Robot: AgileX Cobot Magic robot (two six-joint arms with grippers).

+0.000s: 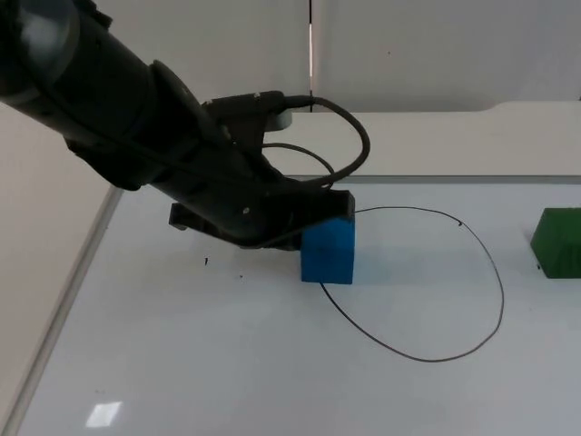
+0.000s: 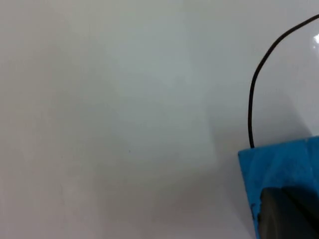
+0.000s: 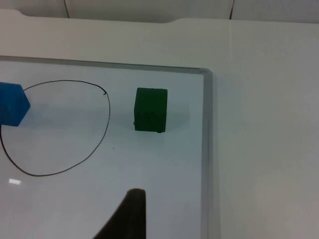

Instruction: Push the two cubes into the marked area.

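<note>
Top view: left gripper against one blue cube on hand-drawn loop, finger spread indiscernible, one green cube outside, no legible writing.

A white board is lying flat under the left claw and spreading out around it. Its grey frame is running just behind the claw and along the side where the arm is reaching in. The board is resting on a white table, which is stretching on past the frame, farther behind the claw. Beyond that, a pale grey wall is standing upright, with a dark vertical seam running down it. A small patch of glare is shining on the board, well apart from the claw.
</note>
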